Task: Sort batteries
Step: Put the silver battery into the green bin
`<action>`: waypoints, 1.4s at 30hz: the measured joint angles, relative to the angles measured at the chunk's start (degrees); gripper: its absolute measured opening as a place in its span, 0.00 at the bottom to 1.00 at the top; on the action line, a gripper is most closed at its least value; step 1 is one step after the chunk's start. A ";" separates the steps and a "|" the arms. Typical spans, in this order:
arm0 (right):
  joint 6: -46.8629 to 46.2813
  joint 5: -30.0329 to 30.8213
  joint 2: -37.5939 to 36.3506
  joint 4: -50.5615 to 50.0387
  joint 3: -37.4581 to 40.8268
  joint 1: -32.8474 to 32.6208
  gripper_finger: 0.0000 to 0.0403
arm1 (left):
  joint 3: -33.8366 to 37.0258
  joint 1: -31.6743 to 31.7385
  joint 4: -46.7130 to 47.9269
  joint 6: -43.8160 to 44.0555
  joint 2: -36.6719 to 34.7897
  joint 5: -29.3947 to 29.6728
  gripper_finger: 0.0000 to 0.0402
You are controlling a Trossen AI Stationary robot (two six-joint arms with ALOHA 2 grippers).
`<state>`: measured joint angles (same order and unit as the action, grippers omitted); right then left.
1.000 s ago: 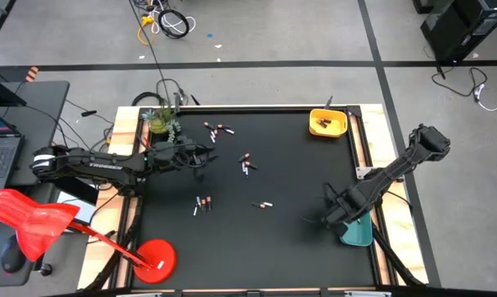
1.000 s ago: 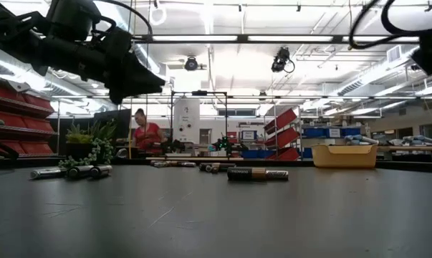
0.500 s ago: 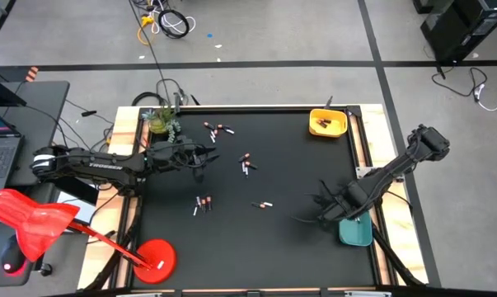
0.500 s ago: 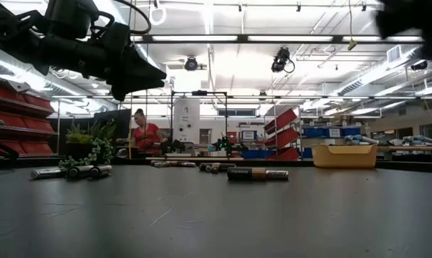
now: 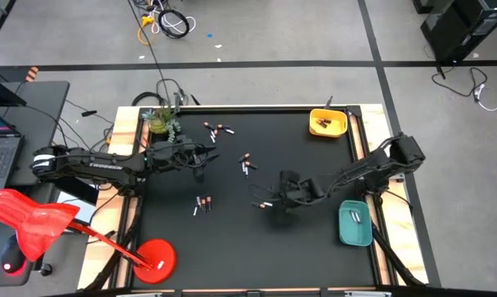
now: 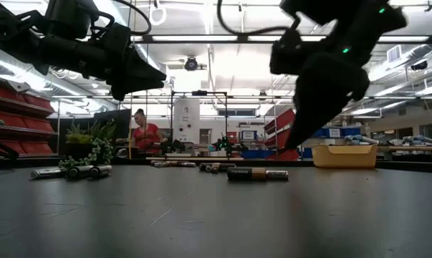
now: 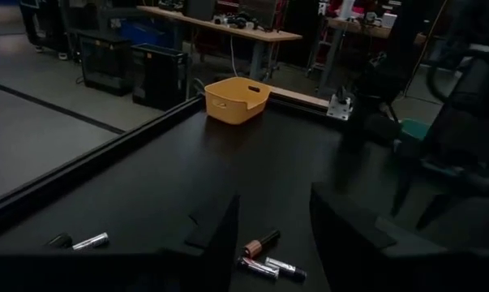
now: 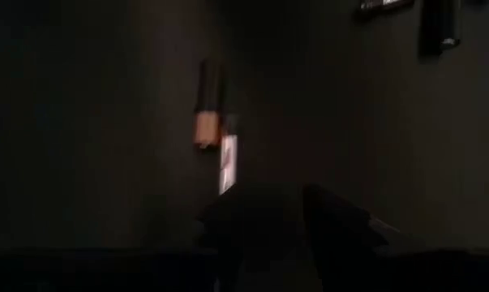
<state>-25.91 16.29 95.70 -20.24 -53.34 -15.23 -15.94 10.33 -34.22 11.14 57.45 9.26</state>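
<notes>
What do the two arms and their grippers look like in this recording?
Both arms are dark, near-black jointed builds. The left arm carries pale lettering along its long link. The right arm shows small green lights on its housing in the low view. The left gripper has two flat, dark, blade-like fingers; the right gripper has the same.

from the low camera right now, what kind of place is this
Probably a robotics lab or workshop in a warehouse-like hall: red shelving along one wall, workbenches behind the black table, and a person seated at a bench in the background.
</notes>
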 joint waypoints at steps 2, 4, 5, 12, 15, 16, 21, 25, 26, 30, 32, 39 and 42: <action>1.56 -2.19 1.30 2.53 0.00 0.97 0.35 | 0.00 0.00 0.07 -0.22 0.00 0.00 0.39; 3.33 -4.92 2.88 5.80 0.00 1.77 0.36 | 0.00 0.00 0.07 -0.31 0.00 -0.01 0.39; 4.02 -5.84 3.58 7.25 0.00 2.01 0.37 | 0.00 0.00 0.07 -0.33 0.00 -0.02 0.39; 4.78 -6.98 4.59 7.91 0.02 2.78 0.36 | 0.00 0.00 0.77 -0.33 0.00 -0.01 0.39; 4.61 -7.01 4.88 8.02 0.00 2.76 0.35 | 0.00 0.00 0.92 -0.34 0.00 -0.02 0.39; 4.55 -7.02 5.25 8.43 -0.02 2.75 0.34 | 0.00 0.00 0.97 -0.35 0.02 -0.02 0.39; 4.52 -7.18 8.21 9.45 -0.08 2.74 0.33 | 0.01 0.00 1.46 -0.35 0.02 -0.02 0.39; 4.48 -6.83 9.72 9.33 -0.31 2.60 0.32 | 0.02 0.00 1.76 -0.37 0.02 -0.02 0.39; 4.48 -6.70 9.73 9.16 -0.29 2.55 0.31 | 0.02 0.00 1.82 -0.35 0.02 -0.02 0.39; 4.55 -5.48 9.70 7.63 -0.33 2.52 0.17 | 0.02 0.00 1.77 -0.36 0.02 -0.02 0.39; 4.67 -5.28 9.66 7.04 -0.35 2.50 0.07 | 0.02 0.00 1.71 -0.36 0.02 -0.02 0.39; 3.92 -5.08 8.41 4.80 -0.27 2.72 0.06 | 0.02 0.00 1.53 -0.36 0.02 -0.02 0.39; 3.93 -3.87 5.54 -0.49 0.08 2.63 0.06 | 0.02 0.00 1.53 -0.37 0.02 -0.02 0.39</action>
<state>-21.98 12.42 101.24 -20.73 -53.25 -12.60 -15.92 10.33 -32.69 10.77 57.47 9.23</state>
